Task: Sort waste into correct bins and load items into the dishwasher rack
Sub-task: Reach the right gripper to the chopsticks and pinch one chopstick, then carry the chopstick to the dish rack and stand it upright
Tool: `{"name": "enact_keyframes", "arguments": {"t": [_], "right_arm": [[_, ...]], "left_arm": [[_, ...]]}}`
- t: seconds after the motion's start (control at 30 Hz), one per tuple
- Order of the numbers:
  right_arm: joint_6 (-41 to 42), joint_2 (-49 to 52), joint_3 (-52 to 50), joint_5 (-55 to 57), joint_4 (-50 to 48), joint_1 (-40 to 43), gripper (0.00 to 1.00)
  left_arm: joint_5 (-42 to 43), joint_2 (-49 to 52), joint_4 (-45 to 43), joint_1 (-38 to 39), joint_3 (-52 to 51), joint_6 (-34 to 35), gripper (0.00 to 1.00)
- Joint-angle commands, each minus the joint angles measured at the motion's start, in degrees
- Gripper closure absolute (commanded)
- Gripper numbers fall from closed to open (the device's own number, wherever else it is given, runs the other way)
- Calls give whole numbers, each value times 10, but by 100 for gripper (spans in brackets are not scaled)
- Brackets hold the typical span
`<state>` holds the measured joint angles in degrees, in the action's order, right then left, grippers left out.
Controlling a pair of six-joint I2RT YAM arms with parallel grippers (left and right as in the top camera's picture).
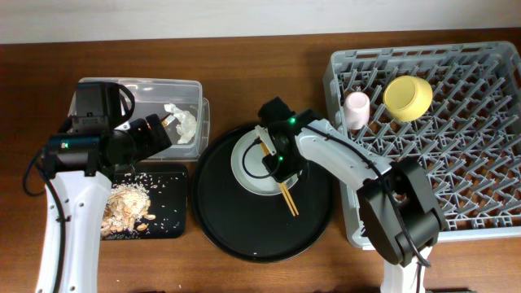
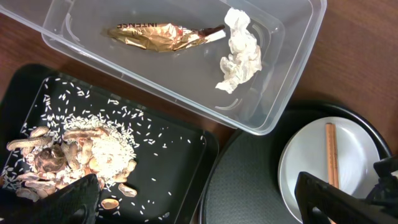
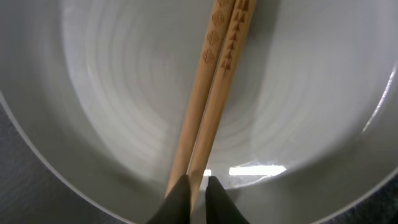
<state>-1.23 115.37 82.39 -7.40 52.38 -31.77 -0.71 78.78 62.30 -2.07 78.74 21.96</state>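
Crossing the pale plate (image 3: pixel 112 93), paired chopsticks (image 3: pixel 214 93) bear engravings.

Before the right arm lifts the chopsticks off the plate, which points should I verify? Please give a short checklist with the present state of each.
1. Both chopsticks lie between the right gripper's fingertips: no, only one sits in the gap.
2. Pads press firmly on the wood: cannot tell.
3. Chopsticks lie side by side, not crossed: ok.
4. Left gripper is away from the plate: ok, it hangs open by the clear tub.
5. Rack has free space: ok, only the yellow bowl and pink cup show, in one corner.
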Motion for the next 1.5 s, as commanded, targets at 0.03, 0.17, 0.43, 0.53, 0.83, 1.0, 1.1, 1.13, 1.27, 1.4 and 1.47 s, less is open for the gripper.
{"name": "enact_keyframes", "arguments": {"t": [0.03,0.17,0.43,0.53,0.83,1.0,1.1,1.13,1.27,1.4,1.47], "right_arm": [[17,4,-27,5,-12,-1,87],[17,4,-27,5,-22,-1,96],[15,-38,138,6,88,47,96],[-19,-56,188,6,173,144,96],[-48,-55,188,6,233,351,96],[-48,-54,181,8,224,386,96],[-48,-54,168,9,207,390,95],[-48,-54,167,9,203,390,95],[-48,-54,167,8,203,390,90],[-54,-54,167,8,202,390,78],[-54,-54,167,8,202,390,71]], "left_arm": [[-6,-5,-1,-2,1,3,1],[-6,-5,-1,-2,1,3,1],[-6,-5,-1,-2,1,3,1],[-6,-5,-1,-2,1,3,1],[-6,-5,-1,-2,1,3,1],[-6,-5,-1,-2,1,3,1],[-6,-5,-1,-2,1,3,1],[-6,-5,-1,-2,1,3,1],[-6,-5,-1,-2,1,3,1],[-6,-5,-1,-2,1,3,1],[-6,-5,-1,-2,1,3,1]]}}
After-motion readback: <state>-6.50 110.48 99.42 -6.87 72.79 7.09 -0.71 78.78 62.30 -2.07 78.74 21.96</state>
